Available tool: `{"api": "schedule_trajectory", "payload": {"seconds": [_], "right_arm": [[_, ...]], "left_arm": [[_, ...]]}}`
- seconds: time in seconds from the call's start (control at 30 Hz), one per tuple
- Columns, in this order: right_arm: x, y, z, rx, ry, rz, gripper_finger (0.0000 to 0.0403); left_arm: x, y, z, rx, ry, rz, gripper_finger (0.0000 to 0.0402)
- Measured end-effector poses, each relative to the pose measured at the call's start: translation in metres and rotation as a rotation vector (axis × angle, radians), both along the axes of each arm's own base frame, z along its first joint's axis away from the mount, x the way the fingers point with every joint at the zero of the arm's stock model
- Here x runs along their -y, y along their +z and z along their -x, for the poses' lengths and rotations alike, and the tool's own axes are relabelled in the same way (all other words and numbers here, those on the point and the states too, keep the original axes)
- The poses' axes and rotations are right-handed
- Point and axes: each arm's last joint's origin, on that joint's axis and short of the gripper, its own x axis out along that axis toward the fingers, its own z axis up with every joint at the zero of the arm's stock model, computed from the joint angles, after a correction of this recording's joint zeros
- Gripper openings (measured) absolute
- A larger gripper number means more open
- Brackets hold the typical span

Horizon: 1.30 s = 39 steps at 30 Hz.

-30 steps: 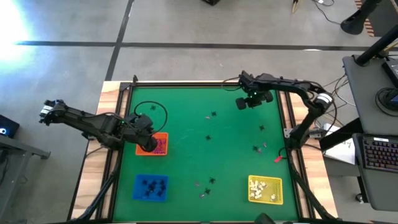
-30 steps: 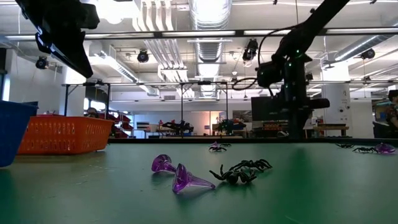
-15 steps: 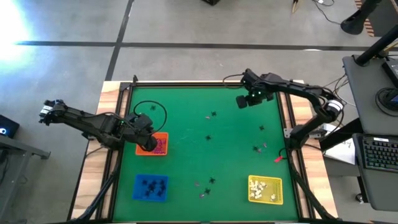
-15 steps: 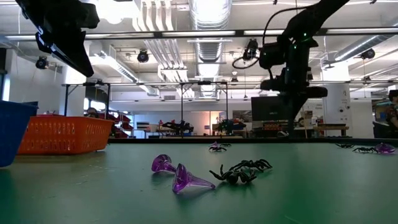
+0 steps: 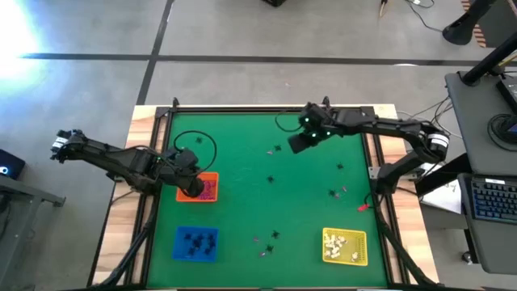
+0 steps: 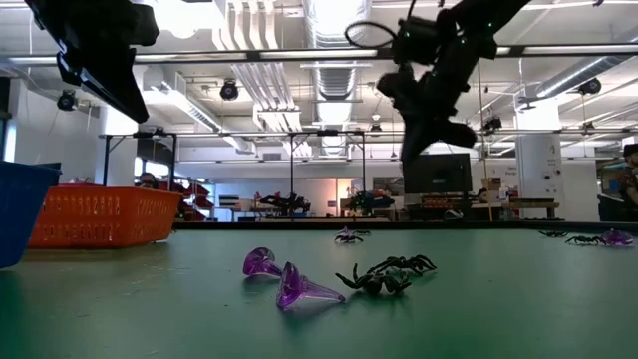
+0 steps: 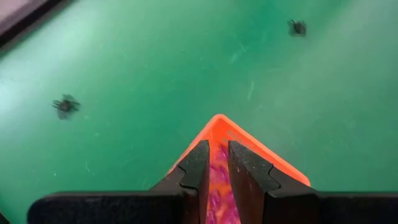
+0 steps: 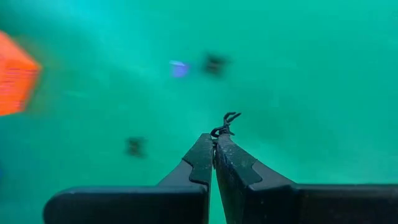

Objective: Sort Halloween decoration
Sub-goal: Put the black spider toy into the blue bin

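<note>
Small black spider trinkets [image 5: 270, 179] and purple trinkets [image 6: 289, 284] lie scattered on the green mat. My right gripper [image 5: 295, 143] hangs above the mat's far middle, shut on one black spider [image 8: 225, 123]. My left gripper [image 5: 194, 190] hovers over the orange tray [image 5: 210, 187] at the left. Its fingers [image 7: 199, 168] stand a narrow gap apart with nothing between them, and purple pieces show in the tray [image 7: 219, 124] below. In the low view the right gripper [image 6: 411, 152] hangs high over the mat. My right gripper pinches the black spider between its two fingertips [image 8: 205, 149]. Only a few curled legs [image 8: 227, 117] stick out past the tips. The fingers slant down toward the mat, and the spider is lifted clear of it.
A blue tray [image 5: 196, 243] with black pieces sits at the near left, and a yellow tray [image 5: 345, 246] with white pieces at the near right. Loose trinkets lie at the mat's right [image 5: 332, 192] and near middle [image 5: 275, 235]. A black cable loop [image 5: 196, 145] lies at the far left.
My right gripper, staying shut, has risen from near the mat at the far right corner and swung toward the table's left edge, tipping and rolling as it went.
</note>
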Motion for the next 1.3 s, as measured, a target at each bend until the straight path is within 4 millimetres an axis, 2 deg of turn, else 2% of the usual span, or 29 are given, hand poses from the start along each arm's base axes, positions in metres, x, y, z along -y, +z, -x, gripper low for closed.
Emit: {"api": "schedule_trajectory", "payload": {"seconds": [0.23, 0.43, 0.67, 0.8, 0.97, 1.3], "right_arm": [[-0.033, 0.011, -0.029, 0.192, 0.068, 0.021, 0.0008], [-0.066, 0.027, -0.051, 0.402, 0.136, 0.022, 0.0008], [-0.101, 0.049, -0.068, 0.658, 0.215, 0.045, 0.0008], [-0.117, 0.052, -0.071, 0.707, 0.223, 0.056, 0.0008], [-0.136, 0.053, -0.080, 0.788, 0.252, 0.061, 0.0008], [-0.156, 0.045, -0.099, 0.943, 0.292, 0.049, 0.0008]], "left_arm": [[0.005, 0.001, -0.004, 0.017, -0.086, 0.139, 0.0040], [0.011, 0.012, -0.013, 0.142, -0.257, 0.179, 0.0039], [0.015, 0.025, -0.021, 0.292, -0.363, 0.219, 0.0039], [0.019, 0.037, -0.029, 0.440, -0.420, 0.263, 0.0039], [0.021, 0.050, -0.035, 0.583, -0.471, 0.240, 0.0039], [0.021, 0.052, -0.036, 0.599, -0.496, 0.211, 0.0039]]}}
